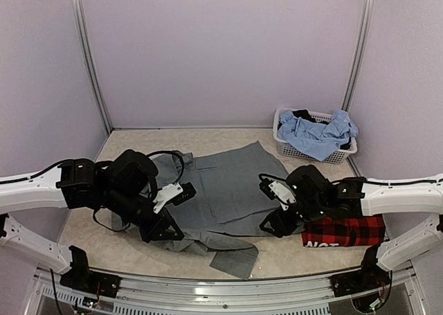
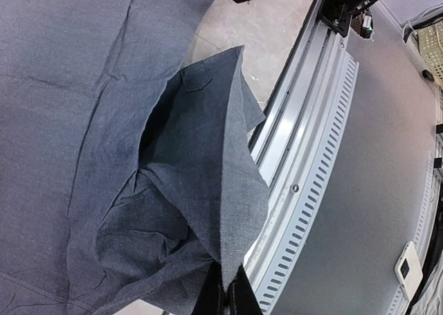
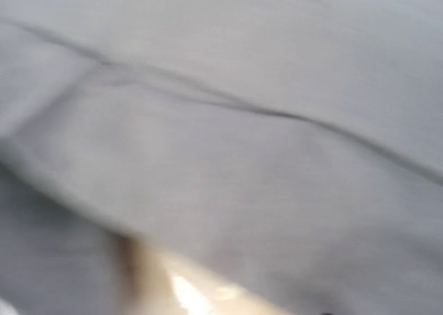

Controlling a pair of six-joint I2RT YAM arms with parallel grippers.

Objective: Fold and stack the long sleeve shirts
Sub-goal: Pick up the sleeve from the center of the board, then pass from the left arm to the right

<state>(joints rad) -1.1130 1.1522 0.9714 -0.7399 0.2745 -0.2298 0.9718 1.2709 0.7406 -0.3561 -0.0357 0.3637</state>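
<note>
The grey collared shirt (image 1: 232,190) lies spread across the middle of the table, one sleeve end (image 1: 235,261) reaching toward the front edge. My left gripper (image 1: 163,228) is at the shirt's near left side, shut on a raised fold of grey cloth (image 2: 208,163), which is pinched between the fingertips (image 2: 227,287). My right gripper (image 1: 272,223) is low at the shirt's right edge. Its wrist view is a blur of grey fabric (image 3: 228,121), with no fingers visible. The red-and-black plaid shirt (image 1: 344,232) lies folded at the near right, partly under the right arm.
A white laundry basket (image 1: 284,147) holding blue clothes (image 1: 315,135) stands at the back right corner. A metal rail (image 2: 304,169) runs along the table's front edge, close to the held cloth. Walls enclose the table on three sides.
</note>
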